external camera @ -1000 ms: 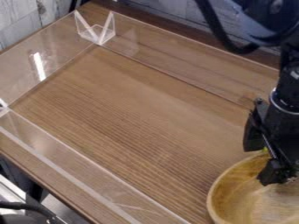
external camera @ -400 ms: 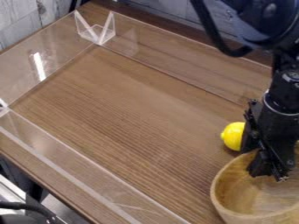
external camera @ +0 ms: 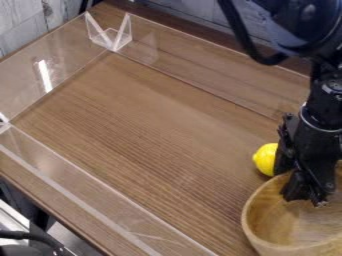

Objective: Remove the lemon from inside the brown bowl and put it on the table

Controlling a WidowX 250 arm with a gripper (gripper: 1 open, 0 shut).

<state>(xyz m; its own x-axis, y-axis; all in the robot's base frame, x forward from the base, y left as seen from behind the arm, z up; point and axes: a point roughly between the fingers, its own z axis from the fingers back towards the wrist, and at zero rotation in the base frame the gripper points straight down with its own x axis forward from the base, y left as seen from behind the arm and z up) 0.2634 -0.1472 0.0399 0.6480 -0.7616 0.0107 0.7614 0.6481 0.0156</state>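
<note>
Clock positions read on the camera view, 12 at the top edge.

Table (external camera: 147,120): brown, streaked wood grain, filling the middle of the view. Clear walls (external camera: 54,72) edge it, one from 8 round to 11, another across the 12 to 2 side. Clear angular stand (external camera: 110,33) at 11, by the far corner.

Bowl (external camera: 281,222): tan wood, at 4 to 5, cut off by the frame. Pale, smooth inside faces the camera; rim shows from its 7 to its 11.

Lemon (external camera: 266,158): bright yellow, at 4, just past the bowl's rim at the bowl's own 11 as seen here. Its right side is hidden behind the gripper (external camera: 297,186). Contact with the table: cannot tell.

Gripper: black, ribbed, coming down from the arm (external camera: 291,25) at 1 to 2. Fingertips overlap the bowl's upper part. Jaws: not gripping the lemon; cannot tell whether open or closed.

Dark cables (external camera: 34,236) at 7.
</note>
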